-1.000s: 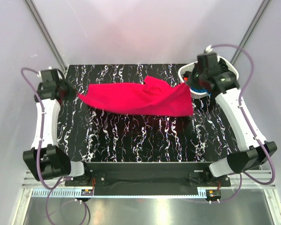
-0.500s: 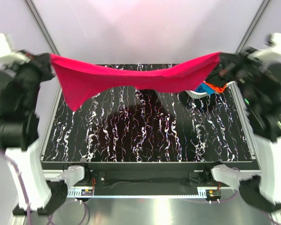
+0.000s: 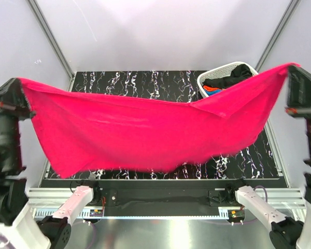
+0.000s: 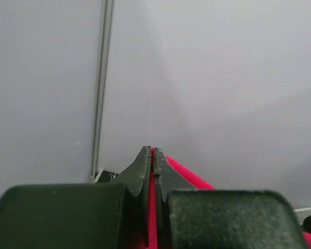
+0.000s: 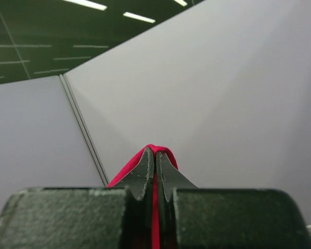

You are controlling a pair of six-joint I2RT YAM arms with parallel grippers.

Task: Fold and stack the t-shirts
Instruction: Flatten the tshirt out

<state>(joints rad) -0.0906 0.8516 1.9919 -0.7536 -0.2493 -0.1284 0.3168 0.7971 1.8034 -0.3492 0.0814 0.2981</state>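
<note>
Found large pinkish-red t-shirt (image 3: 145,129) strung up in the air between both arms, well above table (image 3: 145,83), spread wide like a banner, lower edge sagging toward the near side. Found left gripper (image 4: 152,155) clamped on one top corner, jaws pressed together on a thin red strip. Found right gripper (image 5: 155,155) likewise pinched tight on the opposite corner, red fold poking just past the tips. Noted white basket (image 3: 213,74) at far right of table, with black shirt (image 3: 236,72) and orange shirt (image 3: 211,89) inside, partly hidden behind the right end of the red cloth.

Risks, as judged from here:
- Feared a shallow bite. Could not tell depth of cloth between the pads from either wrist view; possibly hem only. Expected, on a slip at one side, a shirt dropped in a heap and the spread lost.
- Feared over-tension. Reckoned any wider parting of the arms likely to pull a corner out of one grip.
- Feared uneven lowering. Expected a skewed, creased lay-down with one side down first, and a spoiled fold after.
- Feared a snag on the basket rim during descent on the right side, with basket or contents dragged along.
</note>
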